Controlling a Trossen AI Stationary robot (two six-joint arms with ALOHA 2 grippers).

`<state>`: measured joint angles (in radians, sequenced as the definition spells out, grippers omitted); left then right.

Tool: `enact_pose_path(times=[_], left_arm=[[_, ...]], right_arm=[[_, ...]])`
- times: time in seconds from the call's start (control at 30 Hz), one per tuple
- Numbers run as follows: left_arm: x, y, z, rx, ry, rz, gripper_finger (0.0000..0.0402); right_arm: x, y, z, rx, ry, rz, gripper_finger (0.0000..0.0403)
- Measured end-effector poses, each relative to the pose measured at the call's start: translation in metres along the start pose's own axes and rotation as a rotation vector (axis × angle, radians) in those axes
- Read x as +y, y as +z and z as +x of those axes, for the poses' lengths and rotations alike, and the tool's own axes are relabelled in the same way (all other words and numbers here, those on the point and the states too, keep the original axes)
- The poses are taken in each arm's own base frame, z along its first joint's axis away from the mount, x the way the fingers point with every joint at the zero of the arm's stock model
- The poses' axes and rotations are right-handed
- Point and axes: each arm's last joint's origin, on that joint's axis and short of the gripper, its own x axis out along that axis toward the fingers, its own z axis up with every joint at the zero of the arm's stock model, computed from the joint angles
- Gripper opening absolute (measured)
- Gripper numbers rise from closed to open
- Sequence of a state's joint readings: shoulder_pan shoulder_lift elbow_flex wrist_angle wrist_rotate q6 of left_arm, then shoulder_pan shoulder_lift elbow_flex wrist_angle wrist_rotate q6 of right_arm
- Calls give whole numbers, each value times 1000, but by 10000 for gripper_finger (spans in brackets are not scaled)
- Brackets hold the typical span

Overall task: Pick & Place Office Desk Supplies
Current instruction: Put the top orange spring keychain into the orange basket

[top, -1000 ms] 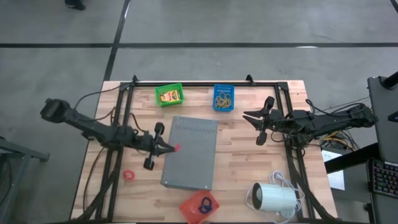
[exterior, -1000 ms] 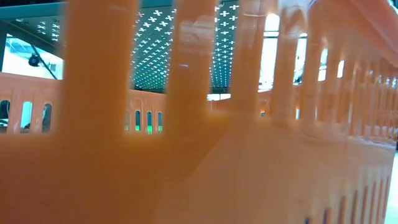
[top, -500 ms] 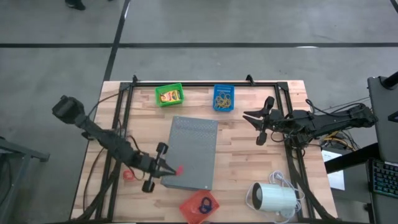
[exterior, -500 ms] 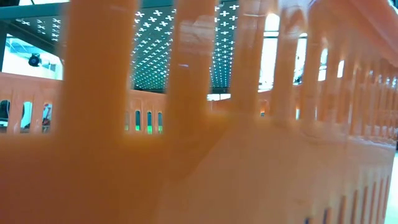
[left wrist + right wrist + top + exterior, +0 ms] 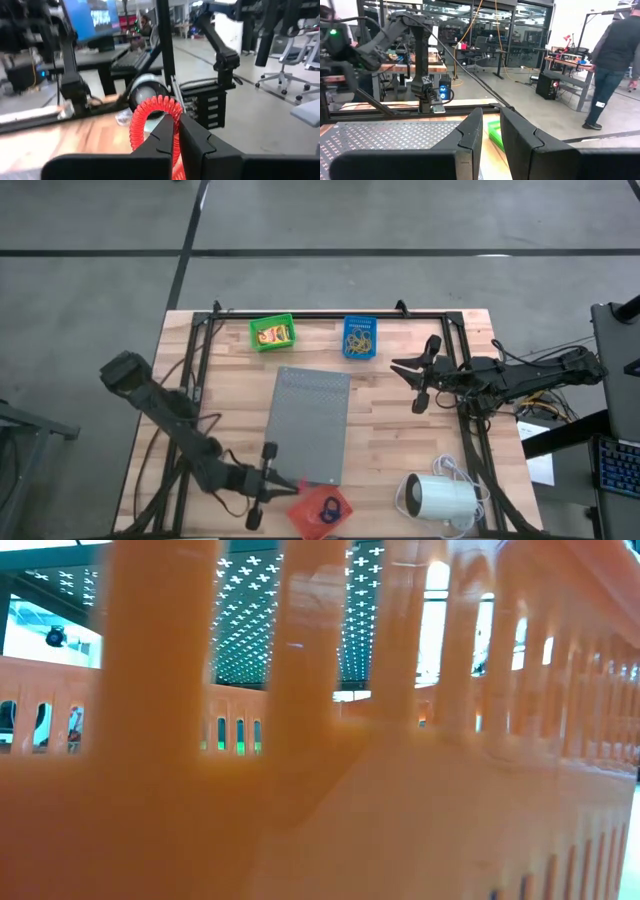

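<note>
Fingers (image 5: 165, 135) of the left gripper (image 5: 283, 483) pinch a red rubber ring (image 5: 150, 120) beside the orange basket (image 5: 322, 513) at the table's (image 5: 400, 410) near edge, likely for dropping in, while the right gripper (image 5: 408, 383) waits near the right edge, fingers narrowly parted and empty.

Table (image 5: 395, 395) was pale wood planks, matt. Slab (image 5: 309, 423) looked grey perforated metal, dull. Orange basket (image 5: 400, 790) was slotted plastic, slight sheen. Red ring (image 5: 155, 117) was ribbed rubber. Fingers (image 5: 195, 142) were matt black plastic.
</note>
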<state>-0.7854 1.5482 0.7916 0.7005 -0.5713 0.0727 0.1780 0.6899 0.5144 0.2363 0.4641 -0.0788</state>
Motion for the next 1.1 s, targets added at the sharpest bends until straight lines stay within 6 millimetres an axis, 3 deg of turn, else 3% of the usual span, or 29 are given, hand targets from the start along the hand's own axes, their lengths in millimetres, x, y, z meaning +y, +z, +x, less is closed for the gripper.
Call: enact_pose_path(times=[0.47, 0.77, 1.1], left_arm=[[-39, -25, 25, 99, 7, -193, 17], [-73, -31, 35, 102, 10, -196, 17], [-83, -57, 46, 211, 70, -314, 17]], right_arm=[[0, 0, 0, 0, 0, 0, 63], [0, 0, 0, 0, 0, 0, 63], [0, 0, 0, 0, 0, 0, 63]])
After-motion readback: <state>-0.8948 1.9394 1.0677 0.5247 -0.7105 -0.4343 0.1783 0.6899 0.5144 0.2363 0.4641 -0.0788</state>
